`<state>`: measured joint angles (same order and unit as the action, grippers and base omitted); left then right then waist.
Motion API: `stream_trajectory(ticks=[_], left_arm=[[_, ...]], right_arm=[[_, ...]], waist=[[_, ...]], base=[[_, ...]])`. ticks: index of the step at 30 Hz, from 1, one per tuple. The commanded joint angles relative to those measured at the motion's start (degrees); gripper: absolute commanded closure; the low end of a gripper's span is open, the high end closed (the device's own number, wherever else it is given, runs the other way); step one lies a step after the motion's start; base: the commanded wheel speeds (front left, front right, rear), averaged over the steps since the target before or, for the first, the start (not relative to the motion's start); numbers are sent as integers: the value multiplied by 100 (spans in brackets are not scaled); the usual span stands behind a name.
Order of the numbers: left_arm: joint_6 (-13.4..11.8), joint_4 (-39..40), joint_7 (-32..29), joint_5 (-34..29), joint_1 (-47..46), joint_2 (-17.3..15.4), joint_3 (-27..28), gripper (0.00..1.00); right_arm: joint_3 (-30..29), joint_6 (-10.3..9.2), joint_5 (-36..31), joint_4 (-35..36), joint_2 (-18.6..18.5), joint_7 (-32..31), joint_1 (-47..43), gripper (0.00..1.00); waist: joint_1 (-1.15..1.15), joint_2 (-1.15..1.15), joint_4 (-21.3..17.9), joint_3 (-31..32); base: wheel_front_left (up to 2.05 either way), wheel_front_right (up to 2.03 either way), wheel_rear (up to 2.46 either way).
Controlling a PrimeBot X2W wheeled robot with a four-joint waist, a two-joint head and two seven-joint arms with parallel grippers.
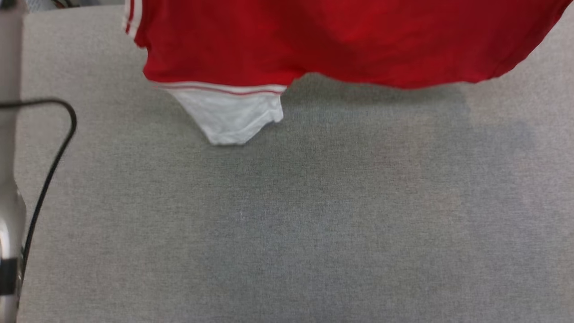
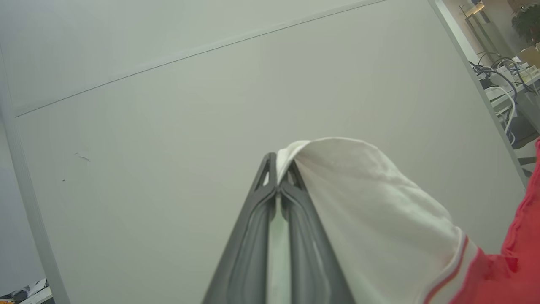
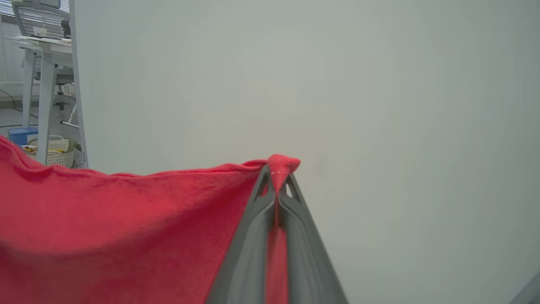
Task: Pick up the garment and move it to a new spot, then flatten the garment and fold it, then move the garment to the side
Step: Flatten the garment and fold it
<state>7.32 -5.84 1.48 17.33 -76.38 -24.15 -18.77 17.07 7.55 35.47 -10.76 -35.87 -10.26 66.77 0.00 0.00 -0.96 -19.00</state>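
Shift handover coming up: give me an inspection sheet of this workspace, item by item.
Surface: grey fabric tabletop, shadowed under the shirt.
Job's things: garment held up and spread, one white sleeve dangling; whether its tip touches the top cannot be told.
Clutter: nothing seen.
Grippers: left gripper shut on white sleeve fabric; right gripper shut on a red edge.
Cables: black cable looping beside the pale arm.
Surroundings: pale wall panel; desk, basket and plant beyond.

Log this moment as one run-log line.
garment: held up over grey surface | left tool: shut on white sleeve | right tool: shut on red edge
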Motion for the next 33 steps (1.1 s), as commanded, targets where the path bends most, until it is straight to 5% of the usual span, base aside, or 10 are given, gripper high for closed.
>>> stream_trajectory(ticks=[1,14,18,33], left_arm=[[15,-143,35,69,-320,33,-37,100],[-37,-1810,188,-156,-2899,220,-330,100],[-207,-1972,261,-248,-3117,227,-308,100],[-97,-2891,677,-8,-2970,263,-457,100]], right_arm=[[13,-6,-58,-142,56,32,290,100],[397,-6,-642,-2149,628,608,3104,100],[497,-6,-841,-2824,907,1006,3728,100],[1506,-6,-741,-4155,1185,1572,4095,100]], waist=[[0,0,-41,-444],[0,0,-217,-1336],[0,0,-257,-1390],[0,0,-176,-1676]], base=[[0,0,0],[0,0,0],[0,0,0],[0,0,0]])
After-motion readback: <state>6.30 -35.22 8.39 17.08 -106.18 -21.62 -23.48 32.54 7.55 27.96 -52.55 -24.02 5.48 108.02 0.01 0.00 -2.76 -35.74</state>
